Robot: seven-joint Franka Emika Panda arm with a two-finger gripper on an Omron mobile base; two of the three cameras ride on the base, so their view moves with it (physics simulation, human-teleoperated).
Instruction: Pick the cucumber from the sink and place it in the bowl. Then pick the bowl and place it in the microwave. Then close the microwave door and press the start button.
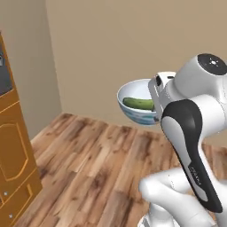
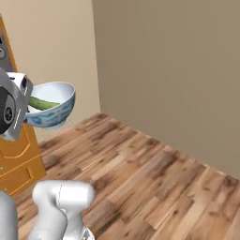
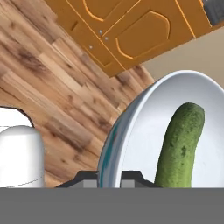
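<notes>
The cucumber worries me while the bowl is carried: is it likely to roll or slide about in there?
Probably somewhat. The cucumber is rounded and lies loose on the bowl's glossy inside, so tilting could shift it. The high rim should likely keep it in.

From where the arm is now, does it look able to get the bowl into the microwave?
Probably not yet. The gripper holds the bowl, cucumber inside, high over the wood floor; the orange cabinet with the microwave is near, off to the side.

Orange wood cabinets point(image 1: 11, 164) with panelled doors are standing at the left, meeting the wood plank floor point(image 1: 88, 164). Plain beige walls point(image 2: 168, 70) are rising behind, joining in a corner.
</notes>
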